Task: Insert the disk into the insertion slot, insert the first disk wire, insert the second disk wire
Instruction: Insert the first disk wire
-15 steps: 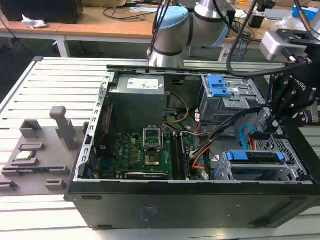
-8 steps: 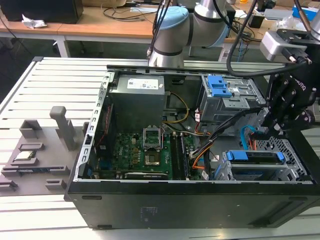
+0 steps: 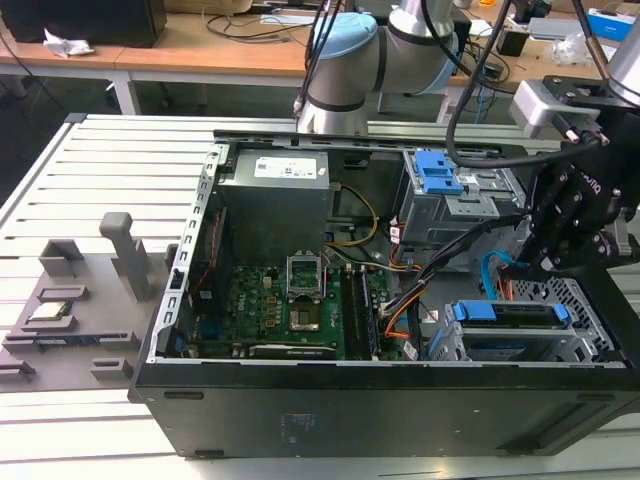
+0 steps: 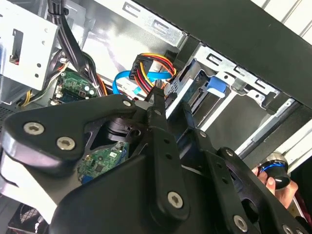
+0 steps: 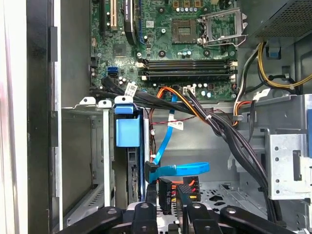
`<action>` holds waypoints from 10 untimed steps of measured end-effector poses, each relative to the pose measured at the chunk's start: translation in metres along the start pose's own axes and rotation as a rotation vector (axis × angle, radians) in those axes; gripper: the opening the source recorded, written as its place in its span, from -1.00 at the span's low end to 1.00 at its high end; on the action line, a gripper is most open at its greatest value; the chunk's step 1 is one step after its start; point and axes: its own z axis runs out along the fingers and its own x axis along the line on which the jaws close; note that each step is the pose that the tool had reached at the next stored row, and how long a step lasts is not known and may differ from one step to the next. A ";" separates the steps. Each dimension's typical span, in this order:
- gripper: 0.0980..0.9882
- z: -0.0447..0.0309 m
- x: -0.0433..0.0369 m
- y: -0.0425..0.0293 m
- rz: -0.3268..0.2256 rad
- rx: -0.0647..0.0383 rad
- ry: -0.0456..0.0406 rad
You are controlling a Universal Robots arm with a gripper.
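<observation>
The disk [image 3: 510, 314], silver in a blue carrier [image 5: 127, 130], sits inside the perforated insertion slot [image 3: 585, 300] at the exterior view's right. A blue flat wire [image 5: 180, 169] ends in a black plug [image 5: 151, 171] against the disk's edge. My gripper [image 3: 538, 268] hangs over the cage. In both wrist views its fingers [image 5: 145, 213] stand close on either side of a black plug with red, yellow and black wires [image 5: 166, 193], also seen at the fingertips [image 4: 157, 100] as the coloured wire plug [image 4: 148, 64]. The gripper [image 4: 171, 102] [image 5: 168, 213] looks shut on this plug.
The open computer case [image 3: 380, 400] lies on a slatted table. Its motherboard [image 3: 290, 300], grey power supply [image 3: 275, 195] and a grey drive box with a blue latch [image 3: 440, 180] are inside. A black cable bundle [image 5: 229, 136] runs beside the cage. A hand [image 4: 280, 187] shows at the case edge.
</observation>
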 end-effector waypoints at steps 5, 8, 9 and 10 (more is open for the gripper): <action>-0.54 0.0032 0.0000 -0.0001 0.000 0.000 0.0002; -0.54 0.0034 -0.0001 -0.0001 0.000 0.000 0.0000; -0.57 0.0035 -0.0001 -0.0001 0.000 0.000 0.0001; -0.72 0.0035 0.0000 -0.0001 0.000 0.000 0.0000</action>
